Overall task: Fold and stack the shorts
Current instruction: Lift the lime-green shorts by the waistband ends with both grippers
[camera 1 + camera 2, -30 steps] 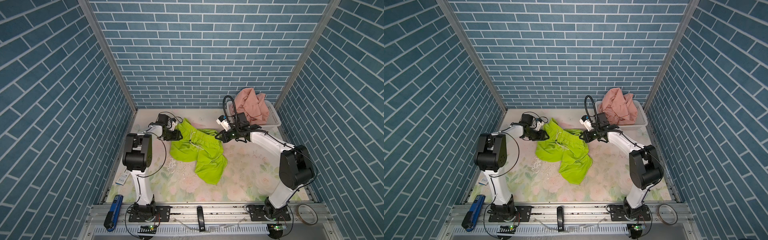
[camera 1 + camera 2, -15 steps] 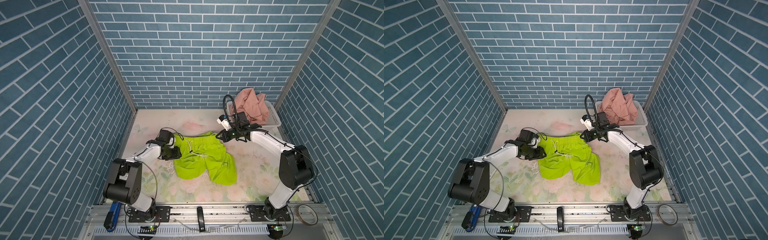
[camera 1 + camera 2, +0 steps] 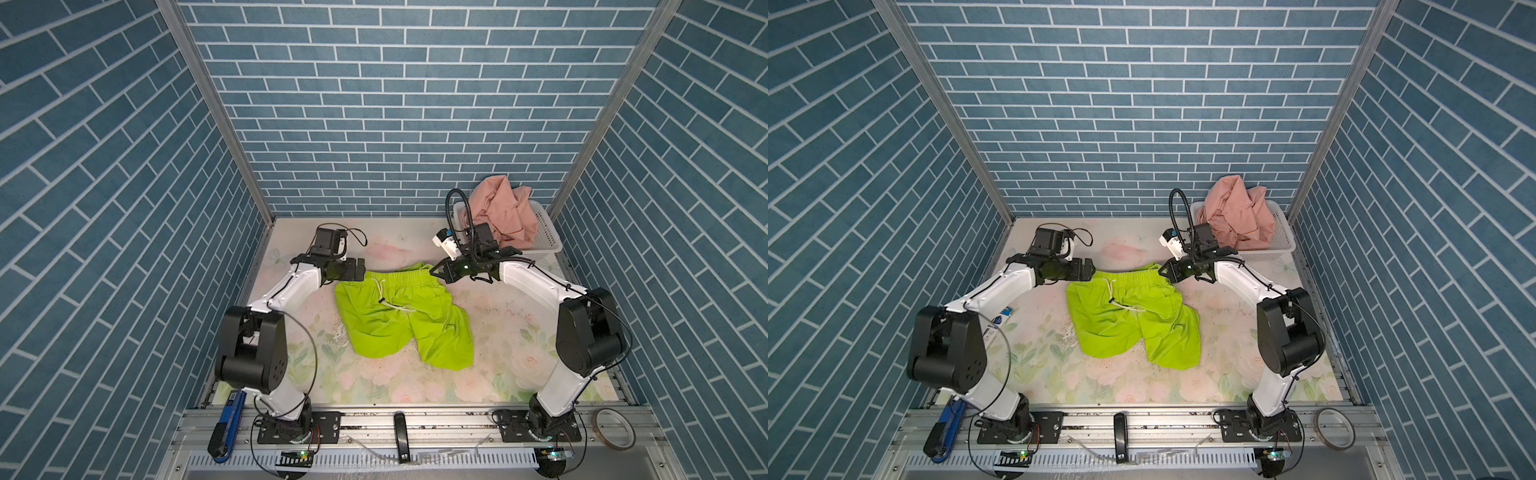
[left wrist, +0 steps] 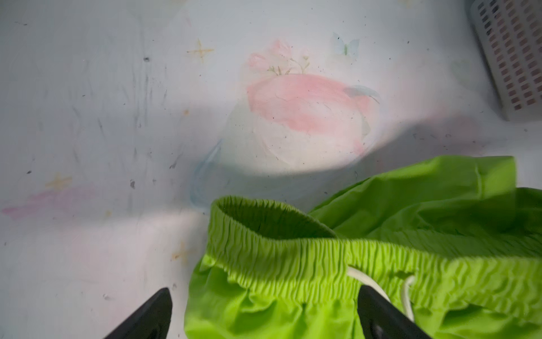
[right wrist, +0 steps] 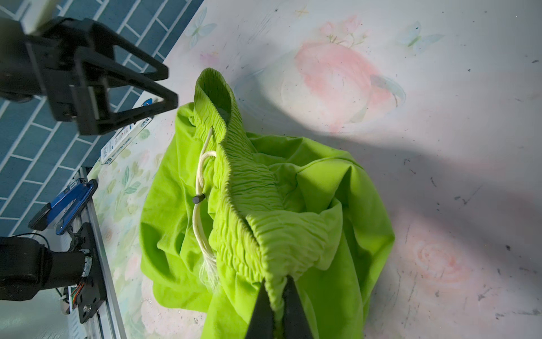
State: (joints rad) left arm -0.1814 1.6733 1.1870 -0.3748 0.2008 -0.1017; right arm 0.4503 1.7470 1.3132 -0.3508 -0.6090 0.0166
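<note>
Lime green shorts (image 3: 399,320) lay spread on the floral table mat (image 3: 519,365), waistband toward the back wall, white drawstring (image 3: 379,291) on top. The right gripper (image 5: 275,283) pinched the waistband's right end, jaws closed on the gathered elastic. The left gripper (image 4: 264,293) stood with jaws spread wide at the opposite end, holding nothing; whether it touched the fabric was unclear. Salmon pink shorts (image 3: 505,212) sat heaped in the white perforated basket (image 3: 548,243) at the back right.
</note>
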